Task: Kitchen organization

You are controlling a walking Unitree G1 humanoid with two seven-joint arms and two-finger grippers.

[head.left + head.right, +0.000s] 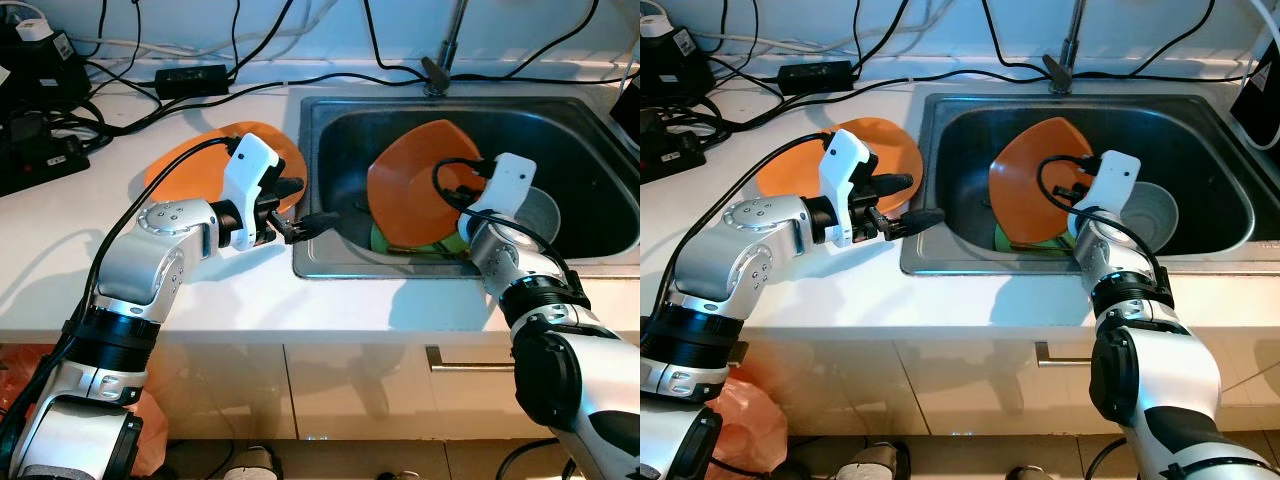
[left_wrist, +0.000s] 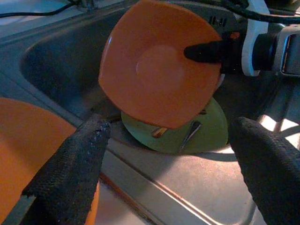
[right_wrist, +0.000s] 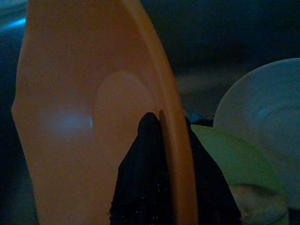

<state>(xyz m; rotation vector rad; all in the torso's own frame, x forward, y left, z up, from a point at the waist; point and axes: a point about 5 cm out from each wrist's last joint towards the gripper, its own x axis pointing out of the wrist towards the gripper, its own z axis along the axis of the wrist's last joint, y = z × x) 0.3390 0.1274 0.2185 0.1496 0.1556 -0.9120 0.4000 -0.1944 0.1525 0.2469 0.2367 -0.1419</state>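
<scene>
My right gripper [image 1: 458,192] is shut on the rim of an orange square plate [image 1: 415,180] and holds it tilted on edge inside the steel sink [image 1: 400,268]. In the right wrist view its fingers [image 3: 140,159] pinch that rim from both sides. Under the plate lies a green plate [image 2: 208,136] with thin utensils [image 2: 189,136] on it. A second orange plate [image 1: 185,160] lies flat on the white counter left of the sink. My left gripper [image 1: 308,205] is open just past that plate, over the sink's left rim, with nothing between its fingers [image 2: 75,164].
A white bowl [image 1: 542,215] sits in the sink to the right of the held plate. The faucet [image 1: 440,60] stands behind the sink. Black cables, a power brick [image 1: 190,77] and chargers [image 1: 40,130] crowd the counter's back left.
</scene>
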